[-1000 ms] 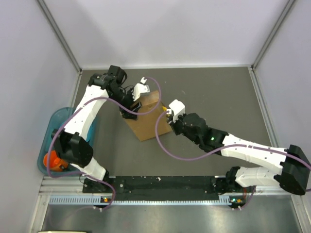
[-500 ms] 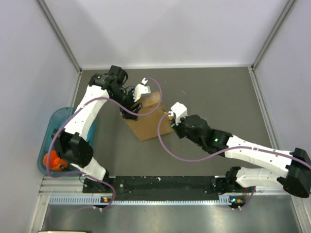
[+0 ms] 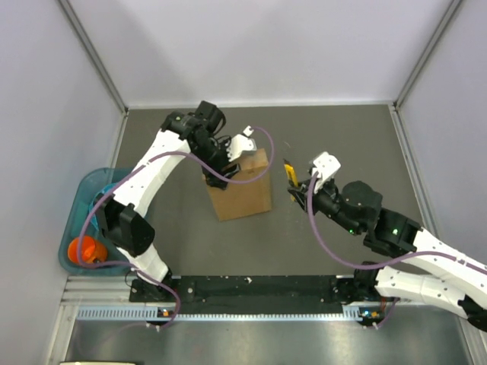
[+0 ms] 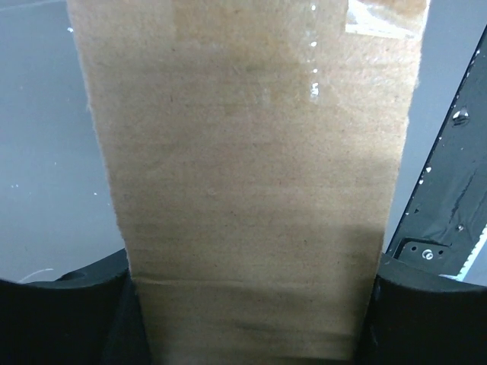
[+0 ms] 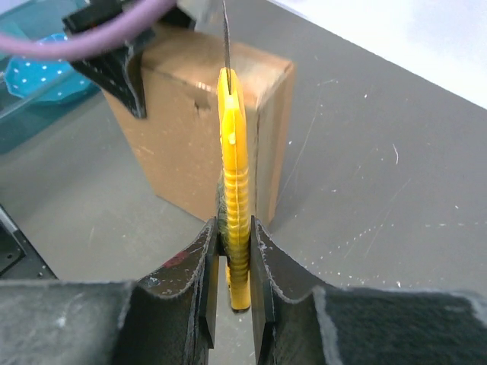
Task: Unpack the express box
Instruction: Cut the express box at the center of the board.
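Right gripper (image 5: 232, 251): clamped on yellow utility knife (image 5: 233, 152), blade out, pointing away toward far side. Left gripper (image 3: 237, 154): clamped across top edge of express box (image 3: 242, 194). Express box: standing on end on bench (image 3: 350, 144), left of centre, long axis near upright, broad face toward near edge, apart from knife at its right.

Express box (image 3: 242, 190): plain brown cardboard, flat and rectangular, closed. It is stood upright on a narrow edge on the dark worktop (image 3: 342, 144), left of centre, with a broad face turned toward the arm bases. Glossy clear tape is noted near one end. The far upper edge is clamped in the left gripper (image 3: 233, 155).
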`<act>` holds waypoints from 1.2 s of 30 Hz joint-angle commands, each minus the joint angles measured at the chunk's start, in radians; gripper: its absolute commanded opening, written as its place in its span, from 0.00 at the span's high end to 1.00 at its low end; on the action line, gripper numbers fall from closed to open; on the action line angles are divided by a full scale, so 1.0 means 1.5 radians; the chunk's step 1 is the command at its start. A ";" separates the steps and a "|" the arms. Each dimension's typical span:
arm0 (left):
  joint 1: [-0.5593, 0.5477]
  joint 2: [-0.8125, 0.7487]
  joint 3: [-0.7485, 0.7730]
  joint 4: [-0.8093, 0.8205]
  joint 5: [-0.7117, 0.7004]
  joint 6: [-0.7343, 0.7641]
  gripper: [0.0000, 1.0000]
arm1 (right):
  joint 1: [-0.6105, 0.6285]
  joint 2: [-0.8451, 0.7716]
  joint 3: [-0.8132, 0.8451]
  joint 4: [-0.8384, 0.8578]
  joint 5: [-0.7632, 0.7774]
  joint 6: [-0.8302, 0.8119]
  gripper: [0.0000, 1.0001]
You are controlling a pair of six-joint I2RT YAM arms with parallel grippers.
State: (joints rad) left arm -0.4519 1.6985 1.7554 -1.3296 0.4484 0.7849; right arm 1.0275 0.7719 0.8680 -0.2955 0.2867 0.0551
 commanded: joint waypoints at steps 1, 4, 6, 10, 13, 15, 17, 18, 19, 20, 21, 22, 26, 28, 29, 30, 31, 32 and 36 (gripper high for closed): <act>-0.059 0.035 -0.069 -0.137 -0.010 -0.039 0.81 | 0.004 -0.016 0.042 -0.049 0.012 0.024 1.00; -0.063 0.027 -0.083 -0.137 -0.017 -0.060 0.62 | 0.003 -0.027 0.044 -0.048 0.015 0.033 1.00; -0.063 0.021 -0.085 -0.137 -0.019 -0.065 0.46 | 0.004 -0.030 0.045 -0.049 0.015 0.038 1.00; -0.063 -0.003 -0.059 -0.137 -0.018 -0.072 0.12 | 0.004 -0.026 0.053 -0.053 0.020 0.041 1.00; -0.063 -0.021 -0.045 -0.137 -0.018 -0.079 0.01 | 0.004 -0.022 0.066 -0.059 0.020 0.044 1.00; -0.063 -0.031 -0.047 -0.137 -0.009 -0.079 0.01 | 0.004 -0.021 0.073 -0.063 0.021 0.046 1.00; -0.063 -0.041 -0.047 -0.137 -0.003 -0.080 0.01 | 0.004 -0.017 0.080 -0.067 0.021 0.046 1.00; -0.063 -0.043 -0.047 -0.137 -0.005 -0.082 0.01 | 0.004 -0.014 0.083 -0.070 0.021 0.046 1.00; -0.063 -0.045 -0.044 -0.137 -0.007 -0.085 0.01 | 0.003 -0.010 0.089 -0.073 0.020 0.044 1.00; -0.063 -0.045 -0.042 -0.138 -0.011 -0.089 0.01 | 0.003 -0.004 0.092 -0.075 0.017 0.044 1.00; -0.063 -0.049 -0.035 -0.139 -0.016 -0.092 0.01 | 0.003 -0.001 0.094 -0.079 0.014 0.044 1.00; -0.063 -0.051 -0.028 -0.137 -0.019 -0.095 0.01 | 0.003 0.001 0.100 -0.081 0.011 0.044 1.00; -0.063 -0.067 0.012 -0.138 -0.021 -0.093 0.01 | -0.001 0.006 0.113 -0.090 0.000 0.043 1.00; -0.063 -0.072 0.021 -0.137 -0.026 -0.090 0.01 | -0.006 0.010 0.116 -0.093 -0.007 0.044 1.00; -0.063 -0.073 0.023 -0.138 -0.030 -0.090 0.01 | -0.007 0.012 0.117 -0.092 -0.009 0.046 1.00; -0.063 -0.071 0.024 -0.137 -0.034 -0.093 0.01 | -0.007 0.014 0.116 -0.092 -0.013 0.046 1.00; -0.063 -0.071 0.026 -0.137 -0.042 -0.095 0.01 | -0.009 0.014 0.115 -0.092 -0.017 0.049 1.00; -0.063 -0.071 0.032 -0.137 -0.043 -0.100 0.01 | -0.009 0.015 0.114 -0.092 -0.019 0.050 1.00; -0.063 -0.079 0.049 -0.138 -0.041 -0.106 0.01 | -0.010 0.014 0.110 -0.094 -0.023 0.052 1.00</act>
State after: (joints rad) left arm -0.5442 1.6314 1.7733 -1.3418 0.3908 0.6479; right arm 1.0225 0.7952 0.9909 -0.4488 0.2707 0.1177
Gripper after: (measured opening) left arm 0.987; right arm 0.182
